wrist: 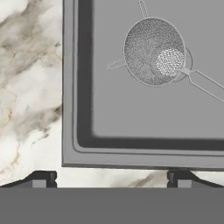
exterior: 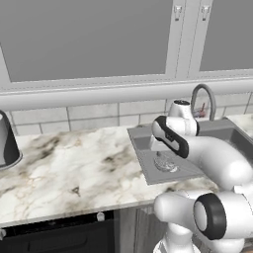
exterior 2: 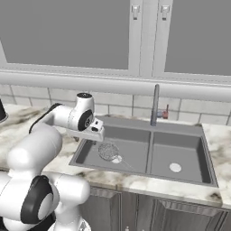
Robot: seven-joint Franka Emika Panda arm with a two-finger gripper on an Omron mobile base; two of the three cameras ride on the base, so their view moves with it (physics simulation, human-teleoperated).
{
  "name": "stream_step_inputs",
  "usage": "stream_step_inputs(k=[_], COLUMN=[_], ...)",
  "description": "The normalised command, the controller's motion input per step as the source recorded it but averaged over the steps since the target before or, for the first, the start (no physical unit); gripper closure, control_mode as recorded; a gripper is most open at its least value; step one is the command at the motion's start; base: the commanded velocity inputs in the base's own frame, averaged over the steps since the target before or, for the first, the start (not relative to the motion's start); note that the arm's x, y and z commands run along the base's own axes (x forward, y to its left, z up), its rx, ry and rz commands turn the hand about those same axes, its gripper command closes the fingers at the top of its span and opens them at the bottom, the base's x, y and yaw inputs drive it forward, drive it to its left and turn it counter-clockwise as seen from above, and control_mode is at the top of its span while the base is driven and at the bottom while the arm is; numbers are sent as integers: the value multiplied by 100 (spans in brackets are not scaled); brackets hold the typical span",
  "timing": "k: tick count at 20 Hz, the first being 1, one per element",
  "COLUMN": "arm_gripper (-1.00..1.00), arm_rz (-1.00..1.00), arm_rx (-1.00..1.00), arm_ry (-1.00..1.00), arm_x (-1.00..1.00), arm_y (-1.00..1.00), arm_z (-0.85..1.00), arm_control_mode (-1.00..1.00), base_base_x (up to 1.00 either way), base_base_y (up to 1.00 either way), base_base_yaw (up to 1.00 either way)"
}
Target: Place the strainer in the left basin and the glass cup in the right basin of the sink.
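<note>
Left base view: the strainer [exterior: 166, 163] lies low in the left basin [exterior: 148, 146], right of centre in the frame, partly behind the arm's forearm. The sink [exterior: 136, 134] runs off toward the right edge, with the faucet [exterior: 203, 99] curving above it at upper right. I cannot pick out the cup here.

Right base view: the strainer [exterior 2: 108, 151] rests on the flat floor of the left basin [exterior 2: 135, 155], just left of centre, its thin handle running toward the lower right. The right basin [exterior 2: 178, 158] holds nothing but its pale drain [exterior 2: 175, 167]. The gripper [exterior 2: 95, 131] hangs over the sink's left rim, above and beside the strainer, not touching it.

Hand view: the strainer [wrist: 153, 51] sits at upper right on the basin floor; the fingertips [wrist: 40, 179] at the bottom corners stand spread wide with nothing between them.

So the first half looks done: strainer placed and let go. Left to do, as I judge it: find the glass cup and set it in the right basin.
</note>
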Motion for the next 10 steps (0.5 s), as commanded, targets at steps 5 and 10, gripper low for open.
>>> stream_step_inputs(k=[5, 10], arm_gripper=[-100, -100], arm_rz=[0, 0], arm_rx=[0, 0], arm_ry=[0, 0], arm_x=[0, 0], arm_y=[0, 0], arm_z=[0, 0], arm_control_mode=[100, 100], base_base_x=[-3, -2], base_base_y=[-72, -67], base_base_yaw=[16, 17])
